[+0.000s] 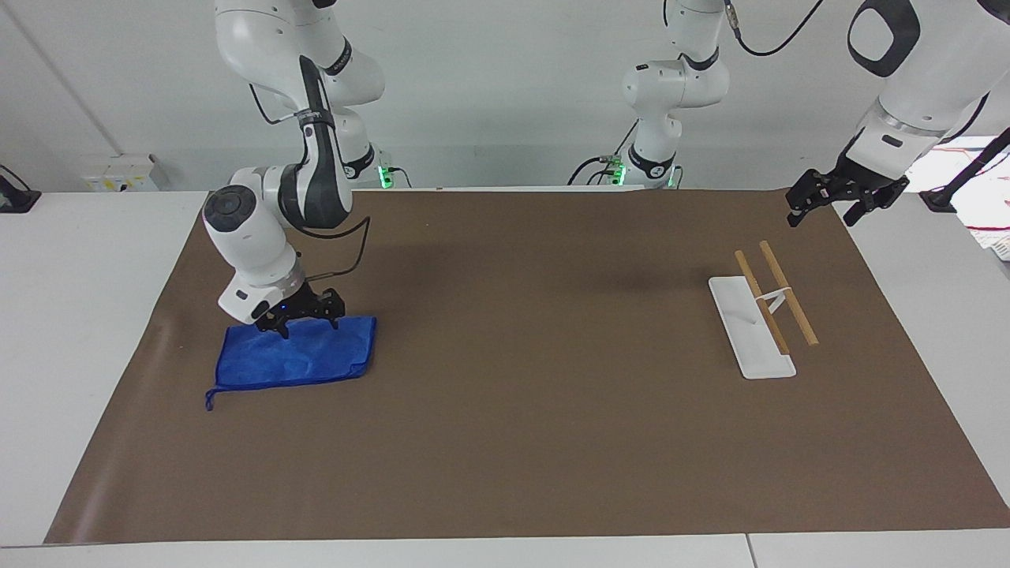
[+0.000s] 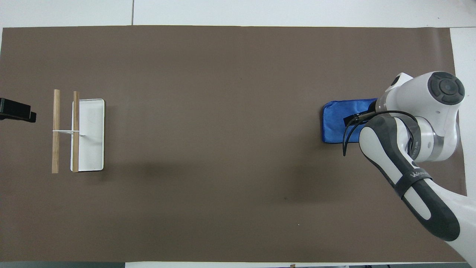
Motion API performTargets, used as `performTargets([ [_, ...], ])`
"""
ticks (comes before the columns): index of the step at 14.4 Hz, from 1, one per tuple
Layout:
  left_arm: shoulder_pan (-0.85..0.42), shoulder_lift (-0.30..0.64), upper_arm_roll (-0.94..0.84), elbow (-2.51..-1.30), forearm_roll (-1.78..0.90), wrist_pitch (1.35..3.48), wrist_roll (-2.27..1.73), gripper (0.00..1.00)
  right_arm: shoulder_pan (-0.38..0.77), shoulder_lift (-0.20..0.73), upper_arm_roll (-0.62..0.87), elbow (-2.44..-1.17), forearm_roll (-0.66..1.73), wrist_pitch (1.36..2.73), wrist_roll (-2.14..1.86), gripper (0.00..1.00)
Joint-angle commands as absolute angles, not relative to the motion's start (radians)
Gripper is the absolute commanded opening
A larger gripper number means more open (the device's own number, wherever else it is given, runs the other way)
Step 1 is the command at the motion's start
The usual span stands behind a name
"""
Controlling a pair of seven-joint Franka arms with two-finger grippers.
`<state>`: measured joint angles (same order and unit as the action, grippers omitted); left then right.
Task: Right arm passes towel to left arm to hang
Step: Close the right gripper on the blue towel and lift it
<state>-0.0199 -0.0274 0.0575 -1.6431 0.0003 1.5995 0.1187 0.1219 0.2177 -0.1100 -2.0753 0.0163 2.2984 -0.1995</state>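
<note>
The towel [image 1: 293, 353] lies flat on the brown mat [image 1: 521, 442] that covers the counter, toward the right arm's end, well apart from the towel rack [image 1: 756, 315], which stands toward the left arm's end. That split seems to be the reason for a handover: each arm works its own end of the mat. The right claw [image 1: 303, 322] is just above the middle of the towel, its fingers spread wide and pointing down at the cloth, holding nothing yet; this looks like the set-up for a pinch there. The left claw [image 1: 835, 201] waits in the air over the mat's short edge near the rack, also spread wide and empty, presumably ready to receive. The towel's long axis runs along the counter's length, from one arm's end toward the other. Its thin corner loop [image 1: 211, 397] trails from the corner farthest from the robots and from the rack.
</note>
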Motion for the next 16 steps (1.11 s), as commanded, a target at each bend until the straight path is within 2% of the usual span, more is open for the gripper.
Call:
performTargets([
  [1,-0.026,-0.048,0.06,-1.666,0.0,1.614,0.109,1.0,0.087,0.253,-0.104,-2.08,0.002,2.35,-0.259,1.0],
  [5,-0.026,-0.048,0.06,-1.667,0.0,1.614,0.109,1.0,0.078,0.272,-0.104,-2.079,0.002,2.365,-0.258,1.0],
  [11,-0.026,-0.048,0.06,-1.666,0.0,1.614,0.109,1.0,0.071,0.278,-0.103,-2.095,0.002,2.365,-0.262,0.88],
  [13,-0.026,-0.048,0.06,-1.667,0.0,1.614,0.109,1.0,0.071,0.278,-0.103,-2.095,0.002,2.367,-0.259,0.76],
  [16,-0.026,-0.048,0.06,-1.666,0.0,1.614,0.109,1.0,0.069,0.281,-0.103,-2.097,0.002,2.367,-0.261,0.66],
])
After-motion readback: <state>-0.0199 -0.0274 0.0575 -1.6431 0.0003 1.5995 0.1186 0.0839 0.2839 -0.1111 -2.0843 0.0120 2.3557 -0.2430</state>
